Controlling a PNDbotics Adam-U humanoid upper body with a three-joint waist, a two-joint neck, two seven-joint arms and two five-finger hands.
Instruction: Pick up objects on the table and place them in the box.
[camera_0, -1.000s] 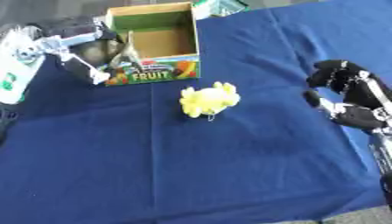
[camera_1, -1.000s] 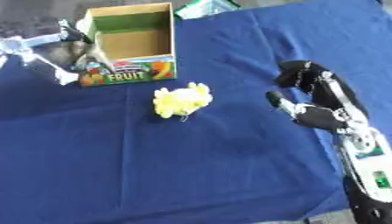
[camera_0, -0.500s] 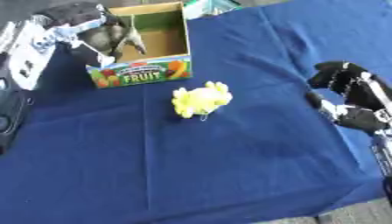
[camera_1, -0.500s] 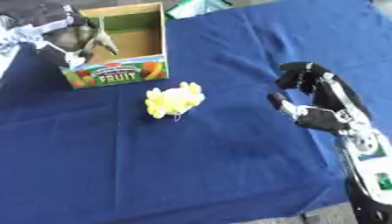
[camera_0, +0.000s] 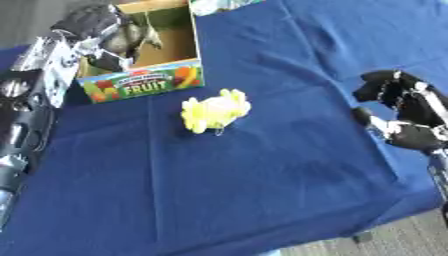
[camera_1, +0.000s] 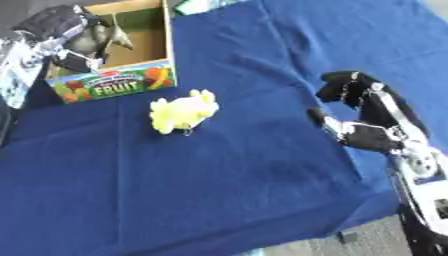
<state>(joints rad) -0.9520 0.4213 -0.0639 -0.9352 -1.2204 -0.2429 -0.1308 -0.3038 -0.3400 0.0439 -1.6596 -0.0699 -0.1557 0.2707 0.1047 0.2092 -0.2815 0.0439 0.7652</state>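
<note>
So the left hand (camera_0: 98, 26) is up at the far left corner, hovering over the left edge of the cardboard fruit box (camera_0: 149, 82), with its fingers curled around a greyish object (camera_1: 98, 38) that's hard to make out, rounded with a pointy bit sticking out to the right. The object sits right above the box opening, not down on the bottom as far as can be seen. The box has "FRUIT" printed on its front and stands open on the blue cloth-covered tabletop (camera_0: 262, 190). Just in front of it lies a yellow plush toy (camera_0: 214, 110), apart from both hands. The right hand (camera_1: 363, 117) is off at the right side, fingers bent but holding nothing, well away from the toy.
</note>
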